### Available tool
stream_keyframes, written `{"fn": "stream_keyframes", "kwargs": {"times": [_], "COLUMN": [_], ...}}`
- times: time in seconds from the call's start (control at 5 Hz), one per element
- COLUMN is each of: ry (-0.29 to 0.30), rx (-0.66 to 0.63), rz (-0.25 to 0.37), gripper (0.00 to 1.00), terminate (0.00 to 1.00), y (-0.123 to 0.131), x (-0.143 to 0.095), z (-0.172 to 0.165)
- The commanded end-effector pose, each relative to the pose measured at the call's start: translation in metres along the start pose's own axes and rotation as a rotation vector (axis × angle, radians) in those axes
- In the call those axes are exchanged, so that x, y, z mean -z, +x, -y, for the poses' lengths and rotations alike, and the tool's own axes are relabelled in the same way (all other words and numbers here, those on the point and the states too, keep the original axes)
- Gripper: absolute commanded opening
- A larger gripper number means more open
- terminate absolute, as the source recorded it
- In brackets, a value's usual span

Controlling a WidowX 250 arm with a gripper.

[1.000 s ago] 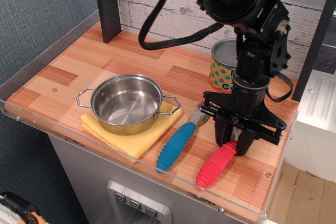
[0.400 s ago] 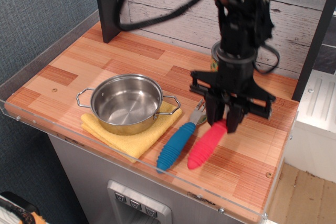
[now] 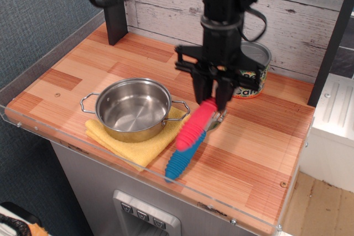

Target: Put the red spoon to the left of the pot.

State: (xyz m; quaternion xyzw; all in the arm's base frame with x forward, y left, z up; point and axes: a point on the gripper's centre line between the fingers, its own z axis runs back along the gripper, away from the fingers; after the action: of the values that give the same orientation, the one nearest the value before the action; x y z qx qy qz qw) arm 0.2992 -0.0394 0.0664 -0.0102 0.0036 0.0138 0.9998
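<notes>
My gripper [image 3: 211,99] is shut on the red spoon [image 3: 194,126] and holds it in the air by the upper end of its ribbed red-pink handle. The handle hangs down and to the left, over the blue-handled fork [image 3: 183,158]. The spoon's metal bowl is hidden between the fingers. The shallow steel pot [image 3: 134,109] with two wire loop handles sits on a yellow cloth [image 3: 139,148], left of the gripper. The spoon is to the right of the pot, close to its right handle.
A printed tin can [image 3: 252,75] stands behind the gripper by the white plank wall. A dark post [image 3: 113,6] stands at the back left. A clear acrylic rim [image 3: 66,146] runs along the counter's front and left edges. Bare wood [image 3: 66,78] lies left of the pot.
The gripper has lifted the red spoon off the counter and carried it left and back, from the front right to above the blue fork. The tin can is now partly hidden behind the gripper.
</notes>
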Motion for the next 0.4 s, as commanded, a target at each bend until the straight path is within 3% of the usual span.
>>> {"fn": "stream_keyframes", "kwargs": {"times": [0.0,0.2], "ry": [0.11,0.165], "rx": [-0.016,-0.005], "rz": [0.009,-0.016], "gripper": [0.0,0.0], "terminate": [0.0,0.0], "y": [0.009,0.012], "x": [-0.035,-0.04], "z": [-0.064,-0.086]}}
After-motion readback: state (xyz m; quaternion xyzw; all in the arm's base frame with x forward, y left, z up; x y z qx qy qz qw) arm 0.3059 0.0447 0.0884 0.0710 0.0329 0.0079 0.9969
